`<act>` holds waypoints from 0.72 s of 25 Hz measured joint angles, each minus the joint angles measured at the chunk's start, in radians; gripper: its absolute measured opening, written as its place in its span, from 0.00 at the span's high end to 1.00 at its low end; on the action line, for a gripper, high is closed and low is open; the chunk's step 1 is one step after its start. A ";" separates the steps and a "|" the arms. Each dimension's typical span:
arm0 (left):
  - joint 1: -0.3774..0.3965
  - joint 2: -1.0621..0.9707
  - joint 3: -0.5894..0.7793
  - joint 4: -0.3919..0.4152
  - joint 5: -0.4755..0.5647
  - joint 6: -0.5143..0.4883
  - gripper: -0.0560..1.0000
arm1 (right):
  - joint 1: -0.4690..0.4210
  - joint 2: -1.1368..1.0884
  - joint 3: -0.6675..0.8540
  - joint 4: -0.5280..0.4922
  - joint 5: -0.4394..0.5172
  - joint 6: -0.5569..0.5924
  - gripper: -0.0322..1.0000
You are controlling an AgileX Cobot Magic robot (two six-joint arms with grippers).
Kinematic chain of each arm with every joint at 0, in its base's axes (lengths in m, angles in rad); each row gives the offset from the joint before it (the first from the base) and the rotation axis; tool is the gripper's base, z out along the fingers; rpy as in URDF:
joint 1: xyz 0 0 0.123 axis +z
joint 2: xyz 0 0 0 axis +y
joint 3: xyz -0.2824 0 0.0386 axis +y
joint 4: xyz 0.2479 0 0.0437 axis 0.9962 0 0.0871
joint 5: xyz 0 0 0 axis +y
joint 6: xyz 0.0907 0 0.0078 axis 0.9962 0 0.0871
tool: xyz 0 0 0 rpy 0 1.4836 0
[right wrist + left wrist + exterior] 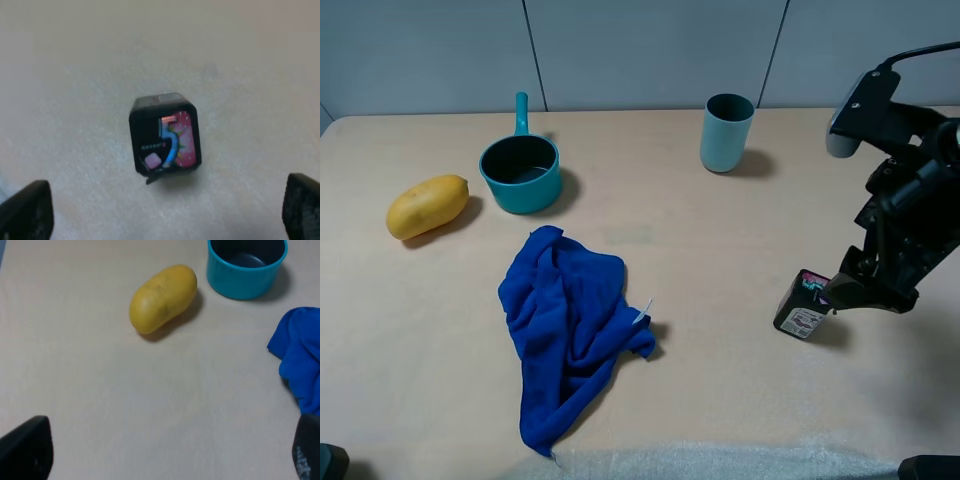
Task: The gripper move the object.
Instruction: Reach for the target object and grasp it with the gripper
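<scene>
The object, a small black box (pixel 803 305) with pink, green and white label marks, stands on the table at the right. In the right wrist view the box (pixel 165 138) sits in the middle, ahead of the fingers. My right gripper (pixel 868 290) hangs just right of the box and close to its top. Its jaws stand wide apart and hold nothing (pixel 165 212). My left gripper (pixel 167 452) is open and empty over bare table, high at the front left; only a dark corner of it (pixel 330 462) shows in the high view.
A crumpled blue cloth (pixel 568 325) lies in the middle. A teal saucepan (pixel 521 170) and a yellow mango (pixel 427 205) sit at the back left. A teal cup (pixel 726 132) stands at the back, right of centre.
</scene>
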 joint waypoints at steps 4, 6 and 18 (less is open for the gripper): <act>0.000 0.000 0.000 0.000 0.000 0.000 0.03 | 0.000 0.075 0.000 0.000 -0.023 0.000 0.30; 0.000 0.000 0.000 0.000 0.000 0.000 0.03 | 0.000 0.107 0.000 0.000 -0.034 -0.001 0.30; 0.000 0.000 0.000 0.000 0.000 0.000 0.03 | 0.000 0.231 0.002 0.001 -0.098 -0.007 0.30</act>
